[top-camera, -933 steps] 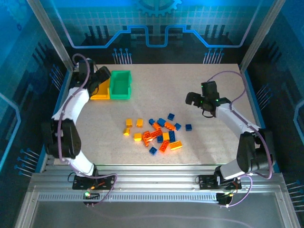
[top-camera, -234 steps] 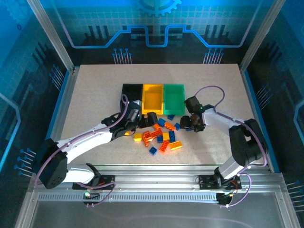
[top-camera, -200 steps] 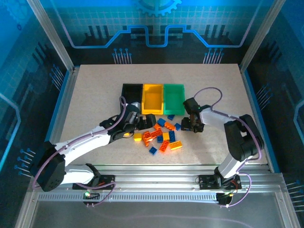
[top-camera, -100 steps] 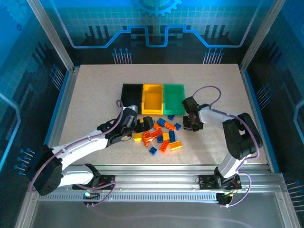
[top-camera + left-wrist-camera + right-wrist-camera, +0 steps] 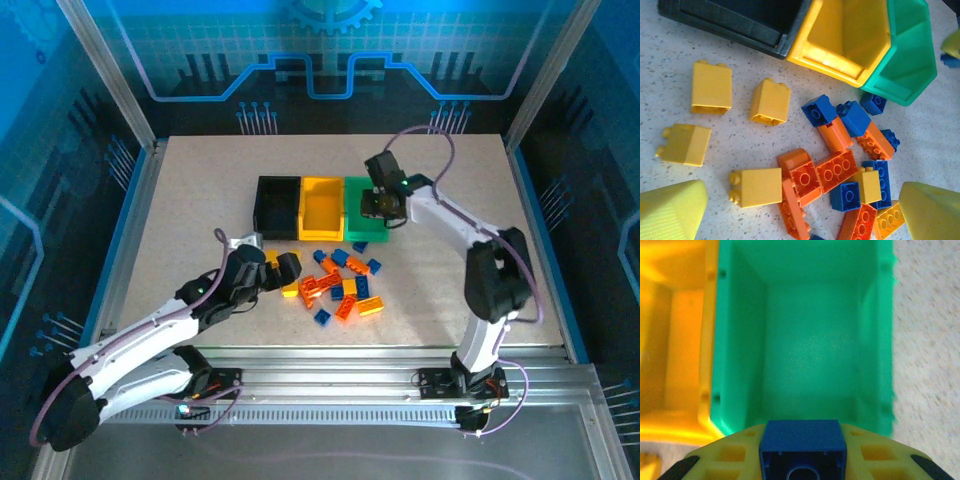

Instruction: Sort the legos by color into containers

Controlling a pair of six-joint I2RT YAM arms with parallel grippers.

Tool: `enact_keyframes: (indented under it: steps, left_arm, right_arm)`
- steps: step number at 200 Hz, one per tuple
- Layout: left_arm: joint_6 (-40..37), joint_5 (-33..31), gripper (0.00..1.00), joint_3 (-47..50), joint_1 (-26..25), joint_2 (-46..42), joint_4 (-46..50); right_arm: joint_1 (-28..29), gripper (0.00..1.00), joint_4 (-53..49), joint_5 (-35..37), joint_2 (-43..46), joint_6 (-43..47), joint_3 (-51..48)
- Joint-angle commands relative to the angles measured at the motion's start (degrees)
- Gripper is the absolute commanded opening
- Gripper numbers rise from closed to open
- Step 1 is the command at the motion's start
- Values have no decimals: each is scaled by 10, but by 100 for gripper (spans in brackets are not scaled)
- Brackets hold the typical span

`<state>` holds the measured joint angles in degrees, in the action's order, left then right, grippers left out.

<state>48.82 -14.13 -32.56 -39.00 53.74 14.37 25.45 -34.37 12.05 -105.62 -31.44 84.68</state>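
Observation:
My right gripper [image 5: 384,207] hangs over the green bin [image 5: 357,215], shut on a blue brick [image 5: 803,446] between its yellow fingers [image 5: 720,460]. The green bin's floor [image 5: 815,345] below it is bare. The black bin [image 5: 277,205], the yellow bin [image 5: 321,208] and the green one stand in a row. The lego pile [image 5: 340,283] of yellow, orange and blue bricks lies just in front of them. My left gripper [image 5: 284,268] is open at the pile's left edge. Its fingertips [image 5: 671,212] straddle a yellow brick [image 5: 756,186] and orange bricks [image 5: 810,176].
Three more yellow bricks [image 5: 711,87] lie loose left of the pile, in front of the black bin [image 5: 740,17]. Bare tabletop [image 5: 200,190] stretches left and right of the bins. Metal frame posts stand at the table's corners.
My right gripper has risen from the pile's right side with the blue brick and moved back over the green bin. My left gripper has drawn back slightly toward the near left.

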Motion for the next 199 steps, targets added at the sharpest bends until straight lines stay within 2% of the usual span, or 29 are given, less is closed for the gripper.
enact_keyframes:
  steps: [1, 18, 41, 61, 78, 130, 136, 140, 144, 176, 199]
  left_arm:
    - [21, -19, 99, 8, -2, -18, 34]
    - [28, -18, 99, 10, -1, -23, 45]
    - [32, -18, 99, 15, -1, -30, 46]
    - [34, -20, 99, 18, -1, -36, 46]
    - [36, -22, 99, 16, 0, -40, 46]
    - [56, -33, 99, 1, 7, -32, 93]
    - [63, -31, 99, 3, 11, -31, 98]
    - [66, -28, 99, 6, 14, -30, 98]
    - [69, -26, 99, 9, 17, -29, 98]
    - [92, -5, 99, 28, 33, -21, 97]
    - [93, 12, 99, 34, 35, -21, 89]
  right_arm:
    - [3, 32, -57, 35, -78, 1, 65]
    - [3, 36, -71, 35, -119, 5, 115]
    - [3, 50, -81, 26, -140, 6, 154]
    - [5, 61, -74, 18, -117, 7, 154]
    - [8, 65, -65, 14, -74, 5, 130]
    - [27, 74, -7, -19, 130, -30, -80]
    - [31, 77, -7, -19, 154, -33, -110]
    - [33, 84, -6, -19, 168, -35, -128]
    - [36, 87, -3, -21, 183, -37, -146]
    - [65, 87, -6, -40, 272, -44, -267]
    - [101, 88, -3, -68, 304, -44, -339]
